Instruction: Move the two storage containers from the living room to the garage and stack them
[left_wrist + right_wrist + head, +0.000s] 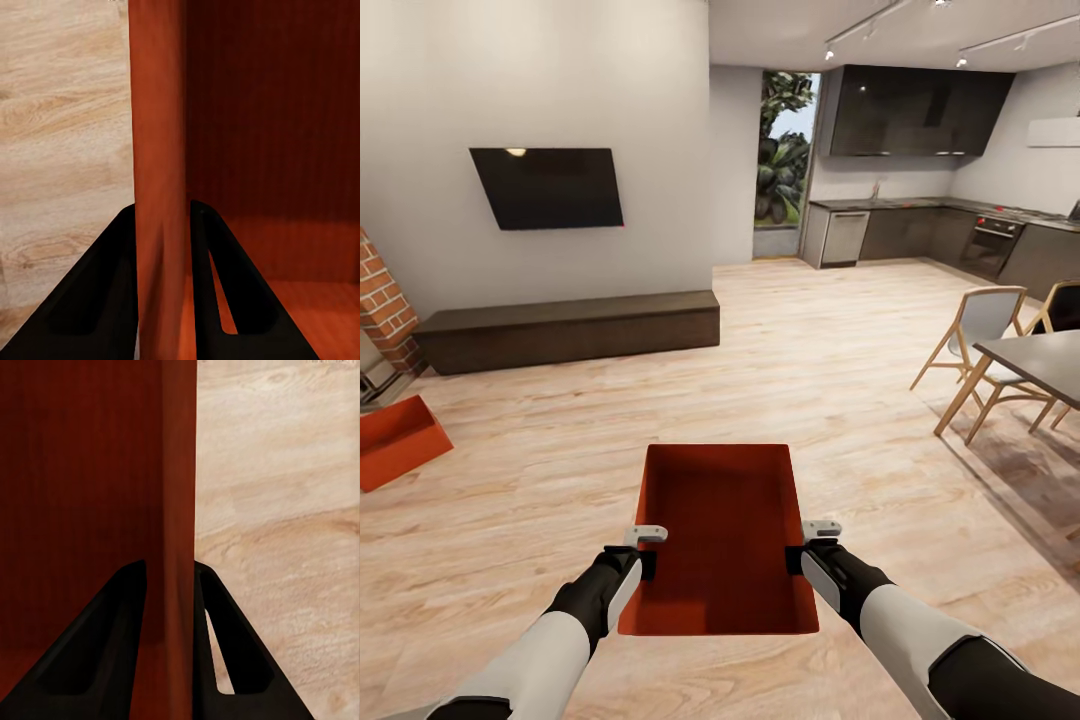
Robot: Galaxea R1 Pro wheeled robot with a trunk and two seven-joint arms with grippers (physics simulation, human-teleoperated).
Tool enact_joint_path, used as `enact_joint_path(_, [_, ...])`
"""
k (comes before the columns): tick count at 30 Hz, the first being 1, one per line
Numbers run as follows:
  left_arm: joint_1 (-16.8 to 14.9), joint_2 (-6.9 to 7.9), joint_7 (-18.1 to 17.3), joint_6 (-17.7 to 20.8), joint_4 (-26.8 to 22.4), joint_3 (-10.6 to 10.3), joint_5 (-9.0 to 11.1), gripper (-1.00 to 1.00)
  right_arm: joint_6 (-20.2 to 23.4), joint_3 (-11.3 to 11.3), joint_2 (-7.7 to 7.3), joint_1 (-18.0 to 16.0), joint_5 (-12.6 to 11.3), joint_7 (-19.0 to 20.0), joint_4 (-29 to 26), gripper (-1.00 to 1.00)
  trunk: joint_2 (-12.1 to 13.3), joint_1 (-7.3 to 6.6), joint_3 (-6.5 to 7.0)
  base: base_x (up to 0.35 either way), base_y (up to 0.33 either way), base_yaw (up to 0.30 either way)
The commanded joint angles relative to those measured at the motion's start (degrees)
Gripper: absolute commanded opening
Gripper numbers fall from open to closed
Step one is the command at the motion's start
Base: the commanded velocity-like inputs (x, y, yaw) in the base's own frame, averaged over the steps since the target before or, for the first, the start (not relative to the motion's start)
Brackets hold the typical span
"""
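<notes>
An orange-red storage container (722, 530) hangs between my two arms above the light wood plank floor (840, 400) of the living room. My left gripper (645, 562) is shut on its left wall (159, 180), one black finger on each side. On the opposite wall (177, 510) my right gripper (800, 558) is clamped the same way. The bin is empty and open at the top. A second storage container (395, 440) lies tilted on the floor at the far left, partly cut off by the picture edge.
A long dark low bench (565, 330) runs along the wall under a black TV (548, 186). A brick fireplace (382, 300) stands at the left. A dining table (1040, 365) with wooden chairs (980, 340) is at the right. A dark kitchen (920, 230) lies beyond.
</notes>
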Motion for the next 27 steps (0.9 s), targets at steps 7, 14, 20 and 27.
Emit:
enact_joint_path(7, [0.0,0.7,0.5,3.6,2.0,-0.7,-0.9,-1.0,0.0,2.2,-0.05,-0.1,-1.2,0.1,-0.5,-1.0,-0.1,0.04,0.51,0.0,0.0,0.0])
enact_joint_path(14, [0.0,0.7,0.5,3.6,2.0,-0.7,-0.9,-1.0,0.0,2.3,-0.05,-0.1,-1.2,0.1,-0.5,-1.0,-0.1,0.04,1.14,0.0,0.0,0.0])
enact_joint_path(20, [0.0,0.7,0.5,3.6,2.0,-0.7,-0.9,-1.0,0.0,2.3,-0.05,-0.1,-1.2,0.1,-0.5,-1.0,-0.1,0.04,1.67,0.0,0.0,0.0])
enact_joint_path(27, [0.0,0.7,0.5,3.6,2.0,-0.7,-0.9,-1.0,0.0,2.2,-0.05,-0.1,-1.2,0.1,-0.5,-1.0,-0.1,0.04,2.3,0.0,0.0,0.0])
